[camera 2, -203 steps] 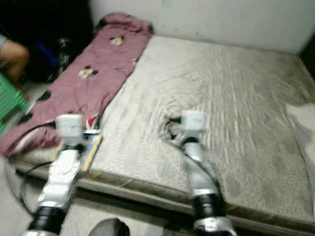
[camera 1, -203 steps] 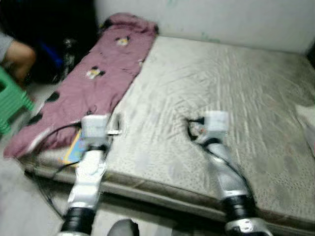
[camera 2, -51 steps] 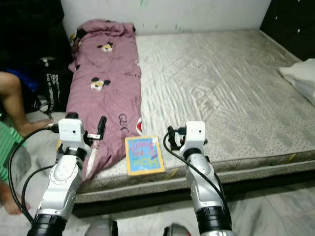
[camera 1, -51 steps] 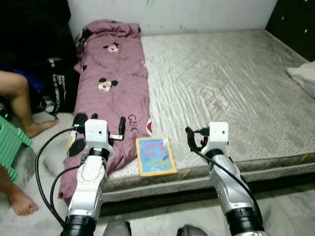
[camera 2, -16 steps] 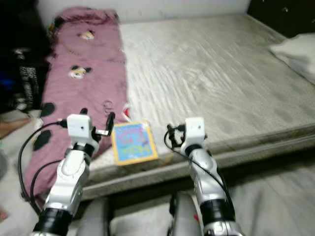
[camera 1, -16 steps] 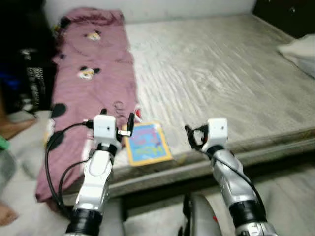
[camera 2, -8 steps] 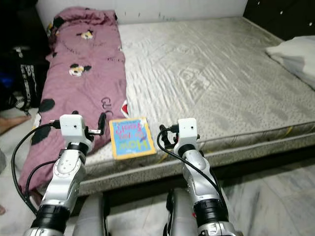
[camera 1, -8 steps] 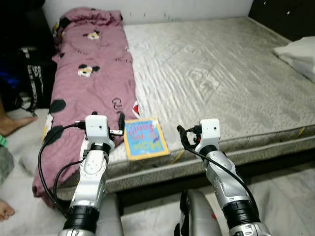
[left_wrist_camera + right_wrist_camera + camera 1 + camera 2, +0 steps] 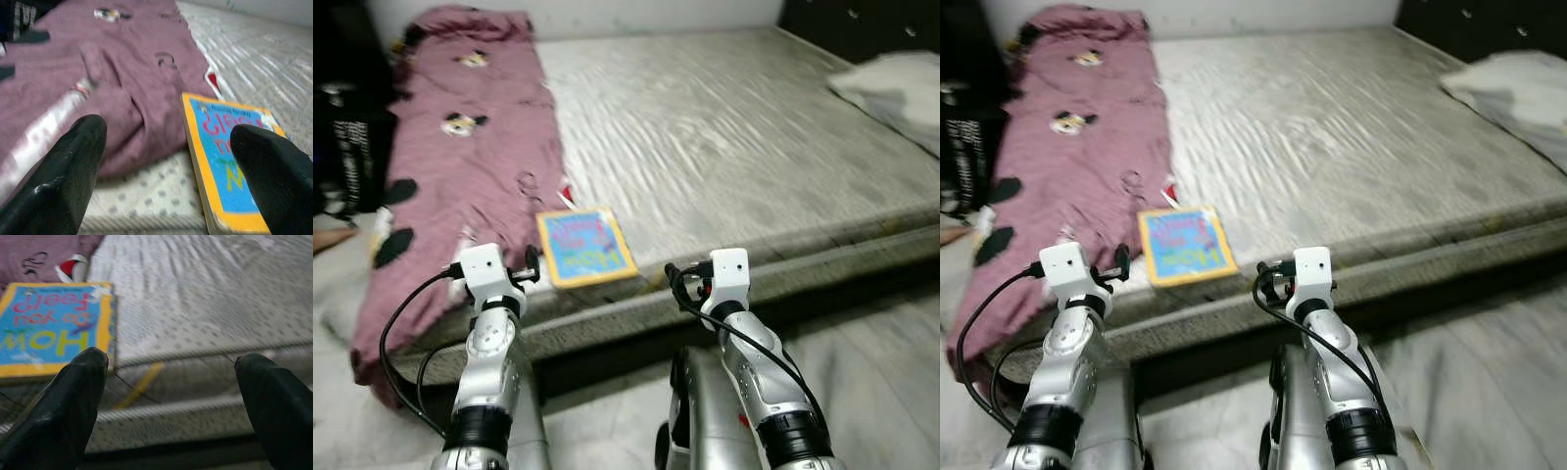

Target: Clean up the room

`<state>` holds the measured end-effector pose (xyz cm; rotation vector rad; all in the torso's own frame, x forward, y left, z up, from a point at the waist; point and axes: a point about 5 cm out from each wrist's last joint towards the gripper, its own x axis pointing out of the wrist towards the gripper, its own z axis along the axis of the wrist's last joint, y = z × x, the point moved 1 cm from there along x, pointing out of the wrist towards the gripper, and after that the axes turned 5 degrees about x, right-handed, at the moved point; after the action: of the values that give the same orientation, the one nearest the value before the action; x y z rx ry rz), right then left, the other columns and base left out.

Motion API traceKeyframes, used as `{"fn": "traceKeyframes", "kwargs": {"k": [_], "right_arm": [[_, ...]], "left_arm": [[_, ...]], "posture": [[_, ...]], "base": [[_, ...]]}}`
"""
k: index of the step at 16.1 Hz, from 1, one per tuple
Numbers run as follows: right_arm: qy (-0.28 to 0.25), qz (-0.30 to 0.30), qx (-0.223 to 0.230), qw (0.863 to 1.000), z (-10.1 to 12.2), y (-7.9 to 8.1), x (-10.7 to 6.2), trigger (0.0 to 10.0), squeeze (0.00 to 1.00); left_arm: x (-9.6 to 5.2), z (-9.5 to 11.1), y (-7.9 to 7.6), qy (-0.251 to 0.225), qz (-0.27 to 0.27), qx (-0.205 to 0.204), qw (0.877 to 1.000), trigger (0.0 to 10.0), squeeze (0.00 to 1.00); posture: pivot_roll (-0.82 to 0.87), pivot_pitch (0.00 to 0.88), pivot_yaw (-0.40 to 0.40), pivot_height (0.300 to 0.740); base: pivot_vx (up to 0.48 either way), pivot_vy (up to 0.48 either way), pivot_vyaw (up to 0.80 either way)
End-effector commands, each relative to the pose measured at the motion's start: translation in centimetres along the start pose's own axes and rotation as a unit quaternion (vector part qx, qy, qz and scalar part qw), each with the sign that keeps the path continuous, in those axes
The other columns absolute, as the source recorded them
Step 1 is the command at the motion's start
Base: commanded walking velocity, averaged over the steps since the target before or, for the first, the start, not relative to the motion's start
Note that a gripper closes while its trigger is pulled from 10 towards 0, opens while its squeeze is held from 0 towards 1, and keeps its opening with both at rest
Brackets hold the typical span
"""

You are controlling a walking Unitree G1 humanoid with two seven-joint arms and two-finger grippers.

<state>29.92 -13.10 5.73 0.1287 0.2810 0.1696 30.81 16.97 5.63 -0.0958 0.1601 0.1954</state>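
Book point(image 9: 583, 246) lies flat near the mattress point(image 9: 754, 147) edge at twelve o'clock, touching the purple blanket point(image 9: 460, 166) at nine. Looks thin, stiff, light, so pinch its near edge. Left gripper point(image 9: 171, 171) and right gripper point(image 9: 171, 396) hover short, both spread wide. Head views are blurred; the title is half readable.
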Motion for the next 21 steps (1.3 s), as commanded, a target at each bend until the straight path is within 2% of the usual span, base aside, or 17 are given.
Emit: {"fn": "traceKeyframes", "kwargs": {"k": [1,3,4,8,11,13,15,17,18,21], "right_arm": [[-0.021,-0.014,0.001,1.0,1.2,-0.7,-0.2,10.0,0.0],[-0.034,-0.018,-0.012,0.999,1.6,-1.1,-0.9,10.0,0.0],[-0.035,-0.027,-0.02,0.999,1.8,-1.7,-1.7,10.0,0.0],[-0.032,-0.085,-0.054,0.994,2.5,-5.9,-5.1,10.0,0.0],[-0.01,-0.121,-0.074,0.99,2.2,-8.2,-8.3,10.0,0.0],[-0.006,-0.126,-0.086,0.988,2.8,-8.4,-9.3,10.0,0.0],[-0.002,-0.124,-0.088,0.988,2.9,-8.3,-9.5,10.0,0.0],[0.0,-0.12,-0.091,0.989,3.1,-8.2,-9.4,10.0,0.0],[-0.001,-0.117,-0.09,0.989,3.4,-8.0,-9.2,10.0,0.0],[-0.014,-0.094,-0.083,0.992,4.1,-6.9,-8.5,10.0,0.0]], "left_arm": [[0.5,0.3,0.5,0.002,0.017,-0.011,1.0,10.0,0.0],[0.9,0.2,0.8,0.009,0.02,-0.017,1.0,10.0,0.0],[1.4,0.0,1.3,0.017,0.029,-0.024,0.999,10.0,0.0],[2.5,-0.2,1.7,0.032,0.033,-0.043,0.998,10.0,0.0],[3.2,0.4,0.9,0.028,0.016,-0.041,0.999,10.0,0.0],[3.5,0.1,0.0,0.042,0.007,-0.054,0.998,10.0,0.0],[3.5,-0.3,-0.5,0.057,0.001,-0.071,0.996,10.0,0.0],[3.5,-0.9,-1.4,0.081,-0.018,-0.09,0.993,10.0,0.0],[3.2,-1.7,-2.4,0.107,-0.049,-0.099,0.988,10.0,0.0],[2.7,-2.3,-4.0,0.119,-0.098,-0.115,0.981,10.0,0.0]], "posture": [[-0.01,0.015,-0.005,0.499],[-0.02,0.028,-0.006,0.499],[-0.04,0.039,-0.007,0.499],[-0.13,0.07,-0.008,0.499],[-0.19,0.098,-0.019,0.499],[-0.22,0.111,-0.029,0.499],[-0.22,0.114,-0.041,0.499],[-0.22,0.113,-0.049,0.499],[-0.22,0.111,-0.053,0.499],[-0.21,0.102,-0.049,0.499]], "base": [[0.0,0.0,0.0],[0.0,0.0,0.0],[0.0,0.0,0.0],[0.0,0.0,0.0],[0.0,0.0,0.0],[0.0,0.0,0.0],[0.0,0.0,0.0],[0.0,0.0,0.0],[0.0,0.0,0.0],[0.0,0.0,0.0]]}}
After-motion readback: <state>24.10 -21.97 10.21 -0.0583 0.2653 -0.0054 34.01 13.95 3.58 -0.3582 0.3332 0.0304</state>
